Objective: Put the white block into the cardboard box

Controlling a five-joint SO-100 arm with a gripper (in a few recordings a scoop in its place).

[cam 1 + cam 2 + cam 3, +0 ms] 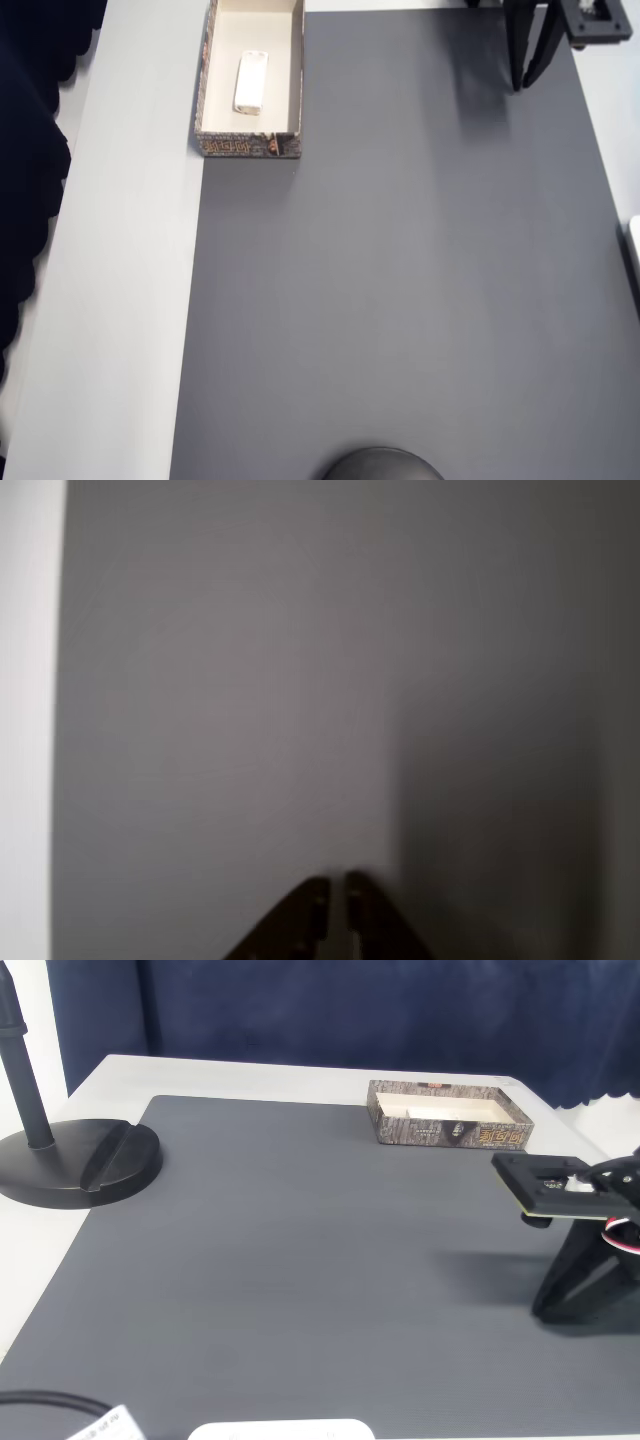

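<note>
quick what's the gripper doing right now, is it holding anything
Gripper: shut, holding nothing, over the grey mat. The white block lies inside the cardboard box.

White block (250, 81), stone-print cardboard box (208, 75)
</note>
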